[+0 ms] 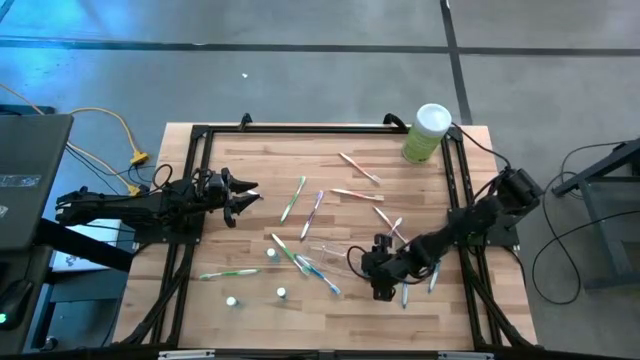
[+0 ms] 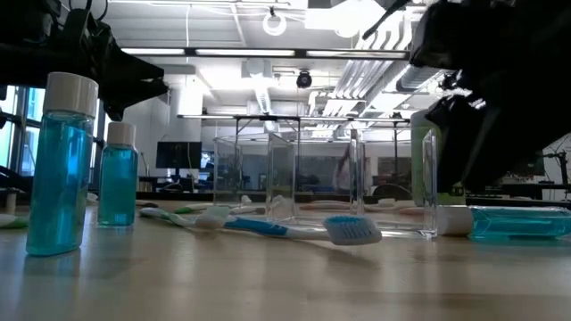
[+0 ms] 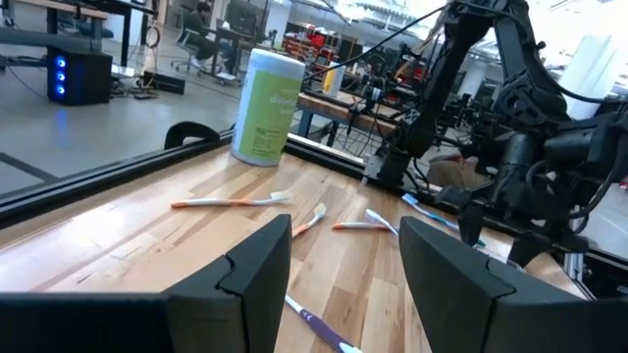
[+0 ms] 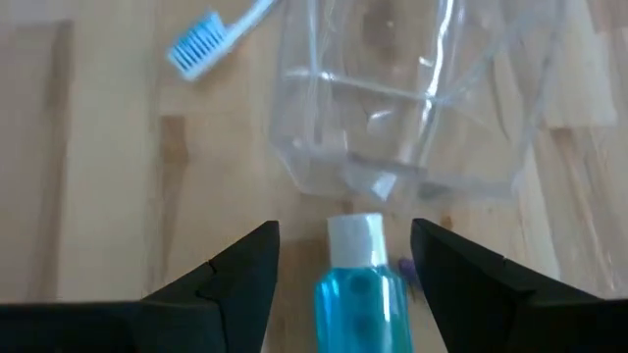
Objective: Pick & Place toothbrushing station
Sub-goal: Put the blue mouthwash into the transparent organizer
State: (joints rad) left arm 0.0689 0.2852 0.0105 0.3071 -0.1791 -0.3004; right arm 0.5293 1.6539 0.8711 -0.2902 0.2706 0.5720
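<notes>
The right gripper [image 4: 339, 270] is hovering with its jaws spread wide and empty either side of a lying blue bottle [image 4: 361, 289], evidently lining up a pick, the clear plastic cup [image 4: 412, 98] lying just beyond its fingertips, while the left gripper [image 1: 243, 197] is waiting open, well apart.

In the right wrist view the teal bottle [image 4: 361, 284] is cut off at the frame edge, the clear cup [image 4: 412, 98] likewise; in the low view the right arm hides part of the canister [image 2: 426, 160]
</notes>
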